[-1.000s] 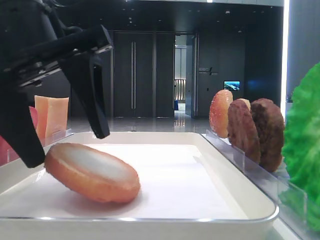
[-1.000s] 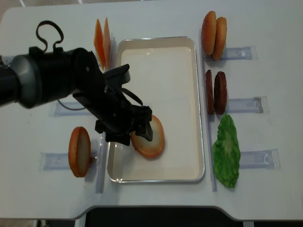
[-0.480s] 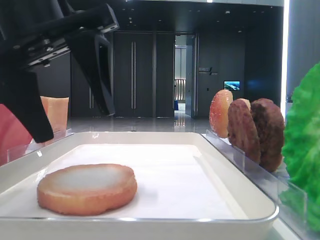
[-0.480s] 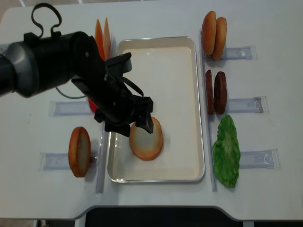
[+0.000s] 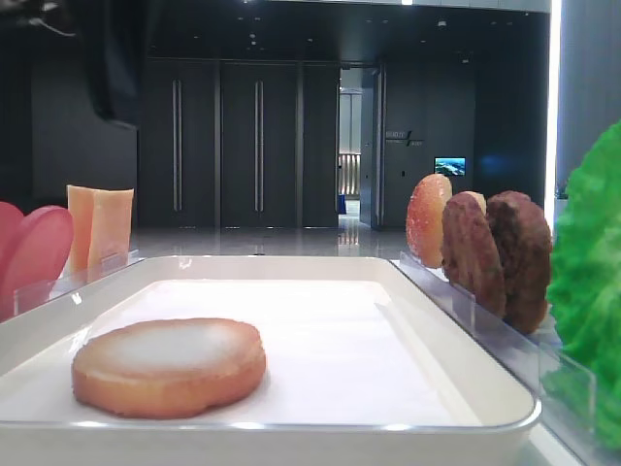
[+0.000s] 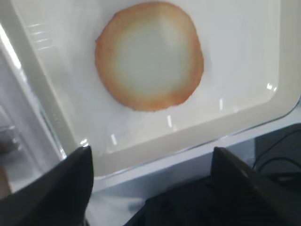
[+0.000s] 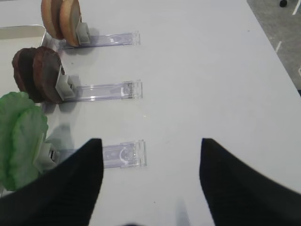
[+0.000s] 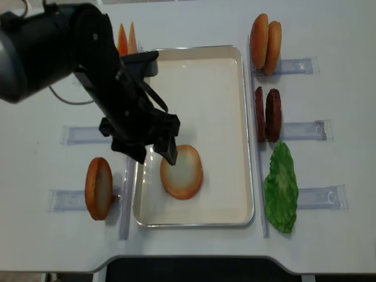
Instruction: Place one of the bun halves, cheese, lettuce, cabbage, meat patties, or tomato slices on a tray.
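Note:
A bun half (image 8: pixel 181 171) lies flat, pale cut face up, on the floor of the white tray (image 8: pixel 244 117), near its front left corner. The low view shows the bun half (image 5: pixel 170 367) resting free on the tray (image 5: pixel 320 291). My left gripper (image 8: pixel 154 154) hangs open just above and to the left of the bun, holding nothing. In the left wrist view the bun half (image 6: pixel 149 55) sits ahead of the wide-apart left gripper (image 6: pixel 151 153). My right gripper (image 7: pixel 150 143) is open and empty over bare table, right of the lettuce (image 7: pixel 19 136).
Clear racks flank the tray. On the right stand domed buns (image 8: pixel 265 40), meat patties (image 8: pixel 267 114) and lettuce (image 8: pixel 281 187). On the left stand cheese (image 8: pixel 126 41), tomato slices (image 5: pixel 34 252) and another bun (image 8: pixel 98 188). My left arm covers the tray's left rim.
The left gripper let go of the tilted bun half, which dropped flat onto the tray. The gripper then rose and drew back, leaving the low view.

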